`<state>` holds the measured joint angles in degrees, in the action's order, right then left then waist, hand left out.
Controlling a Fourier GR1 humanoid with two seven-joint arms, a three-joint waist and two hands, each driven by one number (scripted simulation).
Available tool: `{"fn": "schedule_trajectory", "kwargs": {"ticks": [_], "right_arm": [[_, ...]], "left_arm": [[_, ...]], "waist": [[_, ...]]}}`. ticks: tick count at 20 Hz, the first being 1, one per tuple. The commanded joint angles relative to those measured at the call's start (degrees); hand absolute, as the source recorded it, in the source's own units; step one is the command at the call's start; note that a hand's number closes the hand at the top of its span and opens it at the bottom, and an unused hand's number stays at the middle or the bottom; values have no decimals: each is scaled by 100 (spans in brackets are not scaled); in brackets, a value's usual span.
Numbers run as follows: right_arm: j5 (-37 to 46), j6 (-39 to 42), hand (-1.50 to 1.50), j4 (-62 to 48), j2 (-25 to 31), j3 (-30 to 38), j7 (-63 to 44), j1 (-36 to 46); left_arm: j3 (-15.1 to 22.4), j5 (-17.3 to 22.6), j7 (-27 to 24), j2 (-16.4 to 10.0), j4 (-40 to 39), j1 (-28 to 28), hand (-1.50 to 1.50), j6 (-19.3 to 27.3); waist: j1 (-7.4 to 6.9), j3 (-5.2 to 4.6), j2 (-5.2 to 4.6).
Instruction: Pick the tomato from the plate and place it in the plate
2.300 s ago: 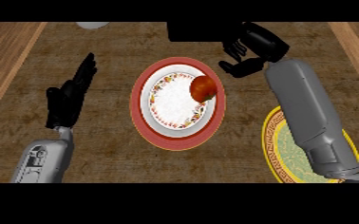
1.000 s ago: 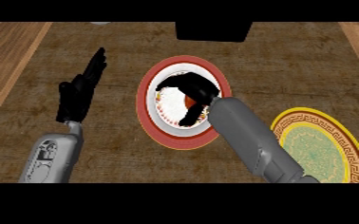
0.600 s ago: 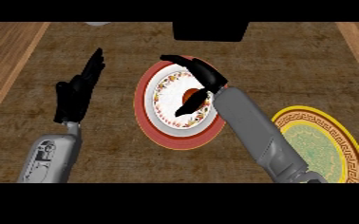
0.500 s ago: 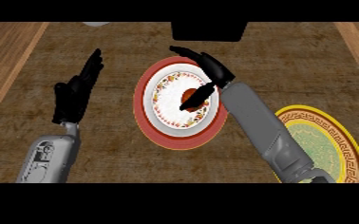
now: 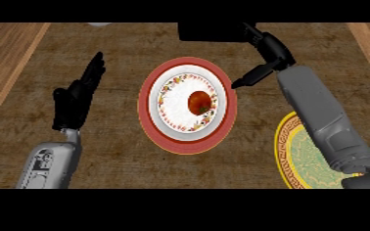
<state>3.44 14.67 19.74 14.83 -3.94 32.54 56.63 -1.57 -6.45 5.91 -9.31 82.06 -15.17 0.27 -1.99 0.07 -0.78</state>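
Observation:
A red tomato (image 5: pixel 200 102) lies on the white flowered plate with a red rim (image 5: pixel 150 108) in the middle of the counter. My right hand (image 5: pixel 270 52) hovers beyond the plate's upper right edge, open and holding nothing, its thumb (image 5: pixel 247 80) pointing down towards the rim. A yellow-rimmed green plate (image 5: pixel 303 157) sits at the lower right, partly hidden by my right forearm. At the left, my left hand (image 5: pixel 78 96) rests open with fingers up, away from both plates.
A black block (image 5: pixel 210 31) stands at the counter's far edge, just left of my right hand. A pale object (image 5: pixel 100 24) peeks in at the top left. Lighter wooden strips (image 5: pixel 20 50) border the counter on both sides.
My right hand was down over the tomato on the red-rimmed plate; it has now drawn back up and to the right. The tomato lies uncovered on the same plate. The left hand has barely moved.

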Motion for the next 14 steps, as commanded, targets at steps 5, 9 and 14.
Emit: {"fn": "schedule_trajectory", "kwargs": {"ticks": [5,9,14], "right_arm": [[192,654,-150,-894,879,174,591,407],[217,962,-150,-1134,1044,224,905,431],[233,983,-150,-1297,1224,285,1082,383]], "left_arm": [[247,-79,158,157,351,120,0,-20],[94,-79,170,83,-18,-345,0,-6],[136,-77,121,154,-22,-398,0,-6]], "waist": [[-187,9,-42],[-185,11,-96],[-258,18,-138]]}}
